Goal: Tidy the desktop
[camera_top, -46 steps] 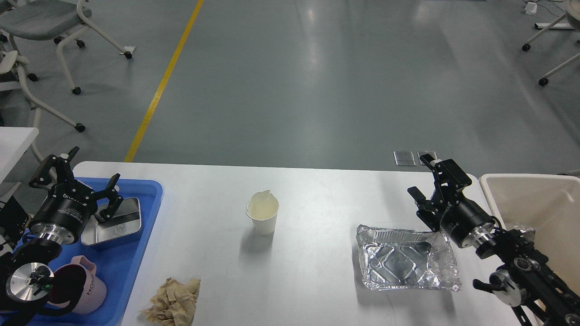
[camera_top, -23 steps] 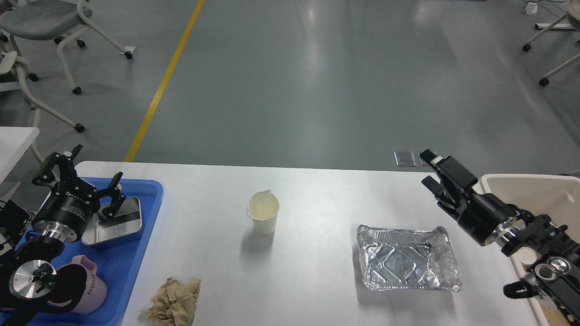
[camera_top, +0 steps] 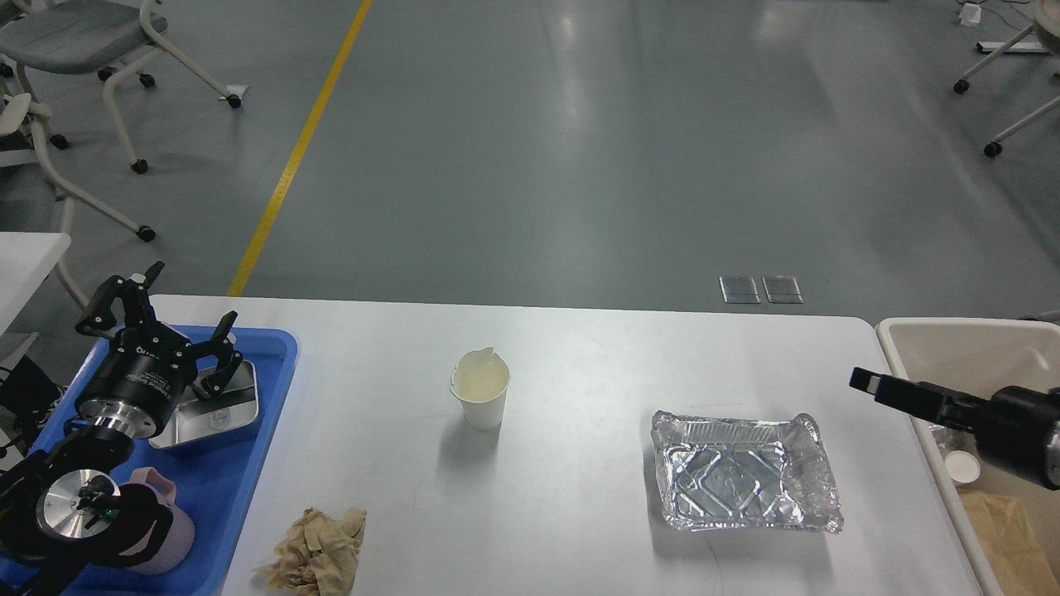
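The white desktop (camera_top: 580,364) carries a torn white paper cup (camera_top: 481,397) in the middle, an empty foil tray (camera_top: 744,483) to the right and a crumpled brown paper wad (camera_top: 317,552) at the front left. My left gripper (camera_top: 176,317) hovers open over the blue tray (camera_top: 252,463), well above a metal box (camera_top: 222,411), holding nothing. My right gripper (camera_top: 868,382) reaches in from the right edge over the beige bin (camera_top: 952,343). It is seen side-on as one dark bar, so its fingers cannot be told apart.
A pink mug (camera_top: 163,530) sits in the blue tray, partly behind my left arm. The beige bin holds brown paper (camera_top: 1006,538) and a small white cup (camera_top: 962,467). Rolling chairs (camera_top: 91,50) stand on the floor beyond the table.
My right arm pulled back to the right, from above the foil tray's corner to over the bin, turning side-on. The left gripper shifted slightly right.
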Robot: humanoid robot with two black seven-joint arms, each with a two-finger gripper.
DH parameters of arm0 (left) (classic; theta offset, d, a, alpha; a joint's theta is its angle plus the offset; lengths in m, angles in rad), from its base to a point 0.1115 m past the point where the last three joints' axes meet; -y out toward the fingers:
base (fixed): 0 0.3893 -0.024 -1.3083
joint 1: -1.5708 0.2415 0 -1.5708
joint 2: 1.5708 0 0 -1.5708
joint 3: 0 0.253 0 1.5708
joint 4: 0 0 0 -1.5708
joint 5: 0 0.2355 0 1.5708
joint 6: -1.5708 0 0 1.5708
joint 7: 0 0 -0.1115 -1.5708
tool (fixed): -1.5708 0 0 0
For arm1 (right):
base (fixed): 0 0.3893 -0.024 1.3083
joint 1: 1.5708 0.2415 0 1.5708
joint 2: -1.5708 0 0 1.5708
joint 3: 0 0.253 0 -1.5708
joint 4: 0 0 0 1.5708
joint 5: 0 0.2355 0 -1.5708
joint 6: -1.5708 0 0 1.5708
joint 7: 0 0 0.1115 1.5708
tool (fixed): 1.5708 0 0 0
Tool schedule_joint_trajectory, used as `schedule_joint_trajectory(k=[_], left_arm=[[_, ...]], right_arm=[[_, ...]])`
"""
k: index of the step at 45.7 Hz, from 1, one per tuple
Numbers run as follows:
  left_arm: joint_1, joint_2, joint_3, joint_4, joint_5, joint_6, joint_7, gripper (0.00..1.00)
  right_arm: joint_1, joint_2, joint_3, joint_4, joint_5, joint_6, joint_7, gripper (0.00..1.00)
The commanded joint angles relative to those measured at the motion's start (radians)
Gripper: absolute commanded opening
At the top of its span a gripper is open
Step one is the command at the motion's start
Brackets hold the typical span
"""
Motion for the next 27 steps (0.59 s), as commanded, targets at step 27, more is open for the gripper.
schedule_joint_trajectory(k=[27], left_arm=[[0.010,0.000,0.014,0.000,0.000,0.003,0.000,0.96]], right_arm=[[-0.018,-0.307,-0.073,0.075,-0.191,-0.154,-0.011,1.00]])
